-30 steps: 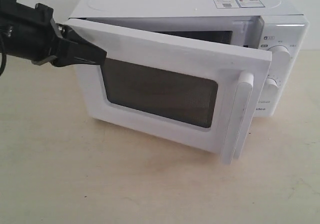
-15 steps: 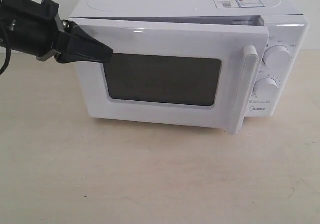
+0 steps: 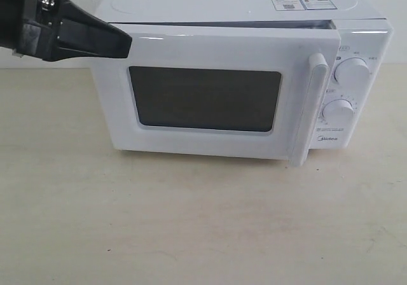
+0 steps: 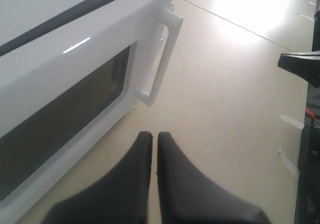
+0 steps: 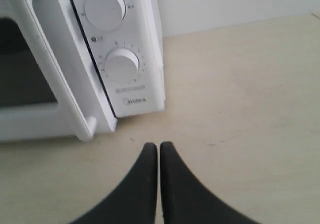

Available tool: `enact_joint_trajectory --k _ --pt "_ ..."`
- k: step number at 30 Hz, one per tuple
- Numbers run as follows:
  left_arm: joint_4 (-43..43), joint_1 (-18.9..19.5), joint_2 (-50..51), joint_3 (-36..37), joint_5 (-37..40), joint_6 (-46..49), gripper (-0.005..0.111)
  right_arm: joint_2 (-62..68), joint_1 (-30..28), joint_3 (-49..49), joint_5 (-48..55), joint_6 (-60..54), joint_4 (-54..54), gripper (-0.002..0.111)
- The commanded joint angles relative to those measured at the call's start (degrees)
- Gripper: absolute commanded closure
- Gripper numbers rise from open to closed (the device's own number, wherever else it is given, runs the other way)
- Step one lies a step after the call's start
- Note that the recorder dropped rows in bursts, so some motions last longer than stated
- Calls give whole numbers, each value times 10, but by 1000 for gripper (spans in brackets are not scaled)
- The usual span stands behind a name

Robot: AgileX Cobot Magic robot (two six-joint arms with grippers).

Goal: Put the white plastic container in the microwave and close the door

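Our left gripper [image 3: 117, 42] reaches in from the upper left of the exterior frame. Its black tip lies over the upper left corner of the door [image 3: 210, 49], and from there we cannot tell whether it touches. The left wrist view shows its fingers [image 4: 142, 156] pressed together with nothing between them, and a strip of table [image 3: 191, 221] shows between the fingertips and the door's lower edge.

Our right gripper [image 5: 158, 145] is out of the exterior frame. In its wrist view the fingers are also closed on nothing. They hang over bare table in front of the control panel, apart from the microwave [image 3: 191, 2] and pointing toward the lower dial [image 5: 121, 64].

The microwave stands in the upper middle of the exterior frame. Its door is still slightly ajar, with a dark gap along the top edge that widens toward the handle side. The handle [image 3: 310, 110] runs down the door's right side, just beside the two dials [image 3: 351, 70].

The window [image 3: 203, 97] is dark and we make out nothing behind it, so we cannot say where the container is. The arm behind our left gripper is cut off by the frame edge. The print on the stickers [image 3: 303, 2] on top is too small to read.
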Motion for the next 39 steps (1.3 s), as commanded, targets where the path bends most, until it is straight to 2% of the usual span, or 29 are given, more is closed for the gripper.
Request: enact_joint_trajectory --k 1,3,5,6,8,10,12,14,16,21,23,26,30,34,36,39 --pt "9 -2 -12 -4 17 -8 102 -2 1 -1 -177 48 202 108" --pt "9 -2 -12 -4 17 -8 102 -2 1 -1 -300 87 326 108" --pt "9 -2 -12 -4 17 -8 102 -2 1 -7 -372 166 386 108" --pt "9 -2 -12 -4 17 -8 102 -2 1 -18 -378 223 381 108" --pt "9 -2 -12 -4 17 -8 102 -2 1 -48 -381 300 325 108" --pt "9 -2 -12 -4 18 -8 102 -2 1 -79 -402 323 252 108" --pt "9 -2 -12 -4 19 -8 102 -2 1 -121 -446 318 161 108" --pt "6 -2 -12 -4 19 -14 102 11 1 -170 -497 301 122 108" --pt "4 -2 -12 -4 19 -16 102 48 3 -228 -447 327 101 108" --pt "-15 -2 -12 -4 19 -16 102 172 28 -406 -127 383 -108 108" --pt "-19 -2 -12 -4 19 -16 102 225 41 -460 -1 334 -117 108" --pt "-22 -2 -12 -4 20 -16 102 296 63 -488 117 169 -99 108" --pt "-24 -2 -12 -4 20 -16 102 379 86 -487 192 23 -34 108" --pt "-24 -2 -12 -4 20 -30 102 454 90 -487 210 11 -13 108" --pt "-24 -2 -12 -4 20 -35 102 496 91 -487 192 -62 96 108" --pt "-24 -2 -12 -4 20 -43 102 555 118 -487 161 -269 327 108"
